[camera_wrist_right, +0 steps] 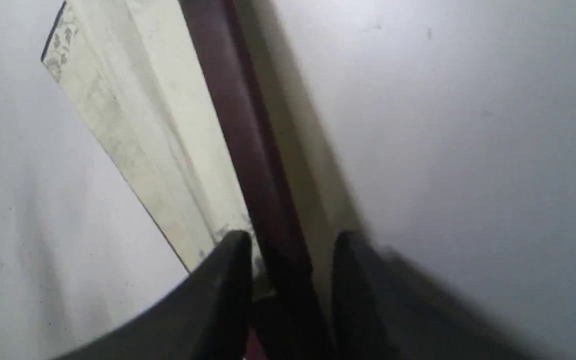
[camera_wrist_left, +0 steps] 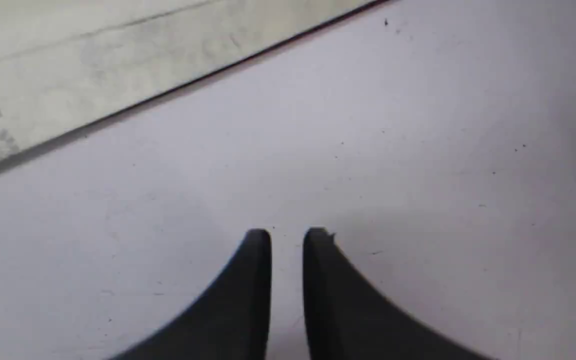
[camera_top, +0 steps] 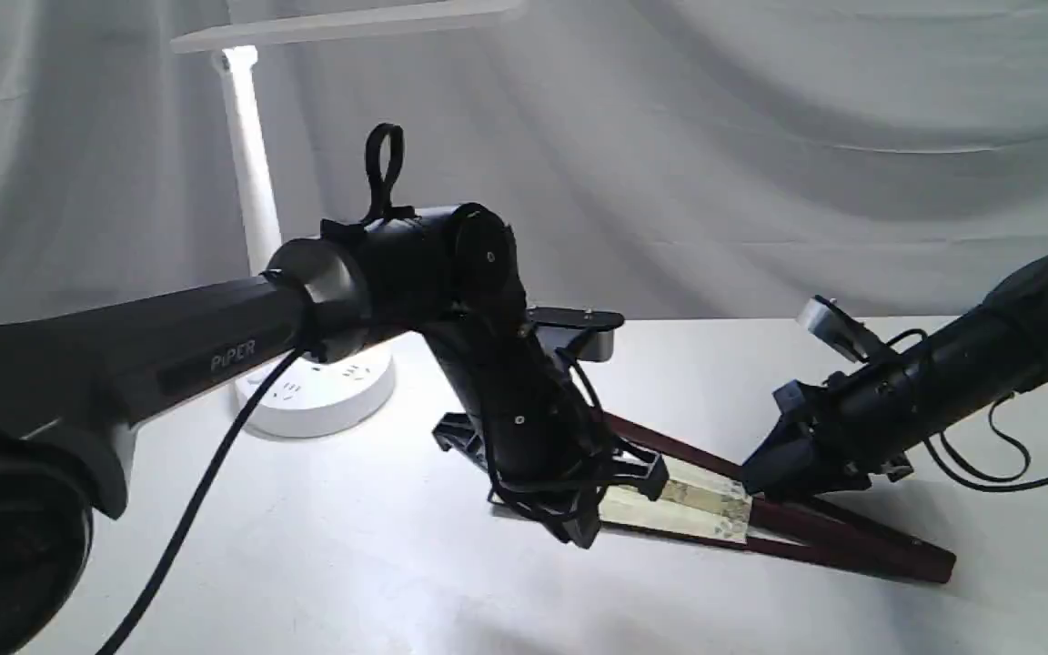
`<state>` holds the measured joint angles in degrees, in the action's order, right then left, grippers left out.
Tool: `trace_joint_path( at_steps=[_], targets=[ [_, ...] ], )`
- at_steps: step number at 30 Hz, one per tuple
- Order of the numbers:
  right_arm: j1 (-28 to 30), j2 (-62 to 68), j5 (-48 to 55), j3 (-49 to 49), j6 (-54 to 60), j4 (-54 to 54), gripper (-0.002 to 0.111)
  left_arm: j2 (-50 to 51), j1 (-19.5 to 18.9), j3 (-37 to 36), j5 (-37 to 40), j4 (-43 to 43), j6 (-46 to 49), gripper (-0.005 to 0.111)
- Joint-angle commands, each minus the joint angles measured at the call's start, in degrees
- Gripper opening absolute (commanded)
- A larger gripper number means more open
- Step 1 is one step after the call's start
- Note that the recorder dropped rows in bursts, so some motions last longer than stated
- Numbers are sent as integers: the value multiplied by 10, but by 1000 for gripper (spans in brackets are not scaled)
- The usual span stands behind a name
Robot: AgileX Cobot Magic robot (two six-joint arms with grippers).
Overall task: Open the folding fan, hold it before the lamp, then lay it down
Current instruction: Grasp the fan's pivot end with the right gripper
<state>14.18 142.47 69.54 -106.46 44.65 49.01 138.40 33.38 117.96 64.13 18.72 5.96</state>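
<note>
The folding fan [camera_top: 697,505] lies partly spread on the white table, a cream leaf between dark maroon guards [camera_top: 851,537]. My right gripper [camera_top: 760,478] is down on it near the ribs. In the right wrist view this gripper [camera_wrist_right: 293,245] stands open astride one maroon guard [camera_wrist_right: 238,125], with the cream leaf [camera_wrist_right: 143,125] beside it. My left gripper [camera_top: 579,532] hangs at the fan's wide end. Its fingers [camera_wrist_left: 287,237] show a narrow empty gap over bare table, short of the leaf's edge [camera_wrist_left: 93,60]. The lamp [camera_top: 251,164] stands lit at the back left.
The lamp's round base [camera_top: 324,400] with sockets sits behind the left forearm. Its flat head [camera_top: 342,23] reaches across the top. A grey cloth backdrop [camera_top: 760,136] closes off the rear. Loose black cable [camera_top: 1006,455] hangs off the right arm.
</note>
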Motion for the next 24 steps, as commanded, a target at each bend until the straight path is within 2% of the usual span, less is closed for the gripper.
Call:
trace_joint_path(
  at_steps=[1, 6, 15, 24],
  targets=[
    [-2, -1, 4, -2, 0, 8, 20, -10, 3, 2, 1, -10, 5, 11],
    [2, -1, 4, -2, 0, 11, 0, -10, 2, 2, 1, -30, 5, 11],
    [25, -8, 4, -2, -30, 21, 0, -10, 2, 2, -5, -30, 5, 11],
    [39, -45, 4, -2, -80, 25, 0, -10, 2, 2, -60, -31, 5, 11]
  ],
)
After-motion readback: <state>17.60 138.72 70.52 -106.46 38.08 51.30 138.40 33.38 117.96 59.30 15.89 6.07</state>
